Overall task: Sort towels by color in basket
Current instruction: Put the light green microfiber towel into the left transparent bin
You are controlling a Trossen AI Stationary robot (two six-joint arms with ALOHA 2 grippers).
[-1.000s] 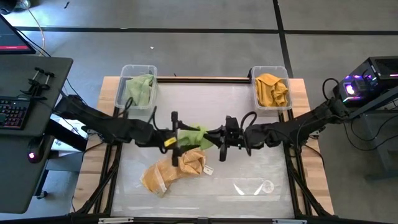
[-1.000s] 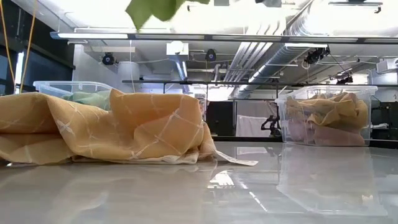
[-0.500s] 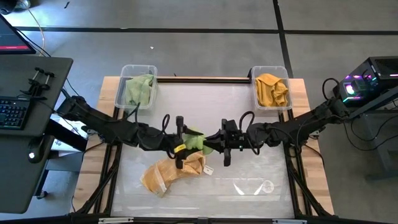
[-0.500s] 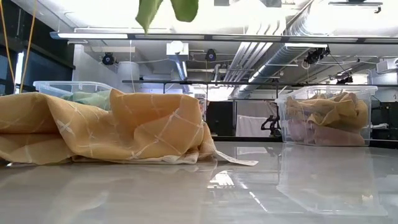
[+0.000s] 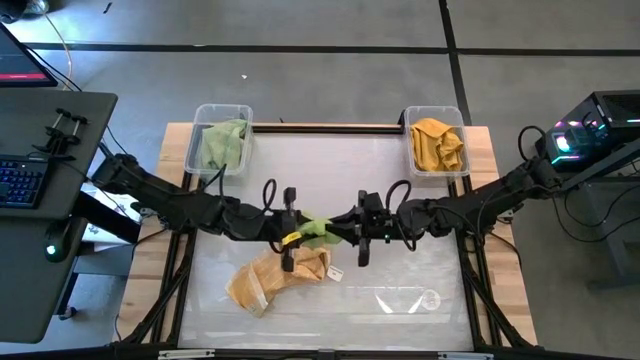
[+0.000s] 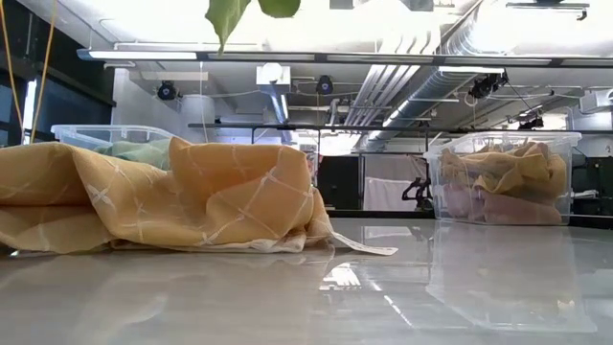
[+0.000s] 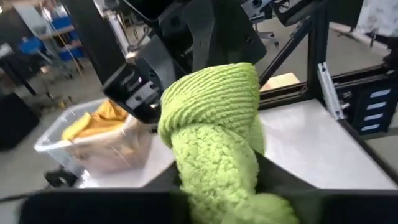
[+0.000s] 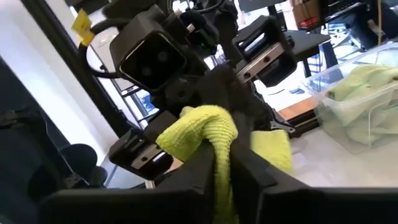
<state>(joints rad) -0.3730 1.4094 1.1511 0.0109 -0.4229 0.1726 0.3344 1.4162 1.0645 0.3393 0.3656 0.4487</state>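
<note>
At the far left corner of the surface (image 5: 400,180) a clear bin (image 5: 221,139) holds pale green towels (image 5: 224,142). Nearer the middle, the left gripper (image 5: 291,232) reaches in from the left and the right gripper (image 5: 352,232) from the right, and the two meet over the centre of the surface with a lime green towel (image 5: 314,229) stretched between them. Both sets of jaws are closed on this towel: the left wrist view shows its knitted folds (image 7: 217,143) bunched between that arm's dark fingers, and the right wrist view shows the cloth (image 8: 208,134) pinched between the right arm's fingers, with the left gripper just beyond it. The towel hangs clear of the surface; in the low view only its lower tips (image 6: 230,14) dangle at the top of the picture. Directly below the grippers, slightly to the left and toward the near edge, a crumpled orange-tan towel (image 5: 275,277) with a pale grid pattern lies on the surface, a white tag (image 6: 362,246) poking out at its right side. At the far right corner a second clear bin (image 5: 436,142) holds mustard yellow towels (image 5: 437,143).
</note>
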